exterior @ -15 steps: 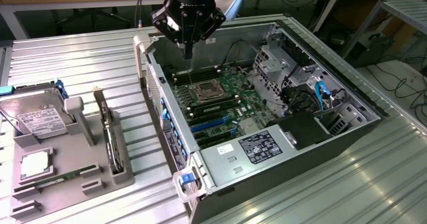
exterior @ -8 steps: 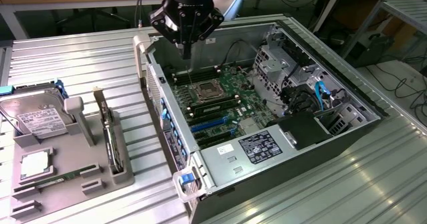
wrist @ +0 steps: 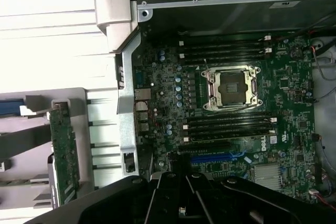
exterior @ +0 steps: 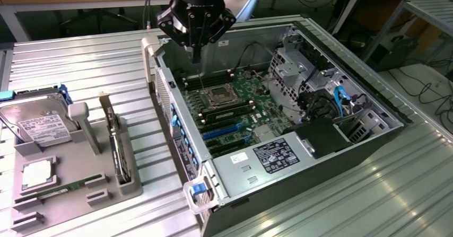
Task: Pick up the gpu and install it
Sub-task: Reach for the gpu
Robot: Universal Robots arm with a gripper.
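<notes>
The gpu [exterior: 116, 141] stands on its edge in a slot of the grey holder [exterior: 71, 189] at the exterior view's left, its silver bracket end pointing up and away. In the wrist view the gpu [wrist: 64, 156] shows as a narrow green board seen edge-on. My gripper [exterior: 196, 58] hangs above the far end of the open computer case [exterior: 234, 181], over the motherboard [exterior: 234, 102], well apart from the gpu. Its fingers are shut together with nothing between them. The black gripper [wrist: 181, 209] body crosses the near edge of the wrist view.
The holder also carries a silver hard drive [exterior: 39, 121], a processor [exterior: 35, 174] and a memory stick [exterior: 60, 190]. The motherboard's processor socket [wrist: 231, 88] is bare, with black memory slots and blue card slots [exterior: 225, 132] beside it. Cables and drive cages [exterior: 332, 104] fill the case's other side.
</notes>
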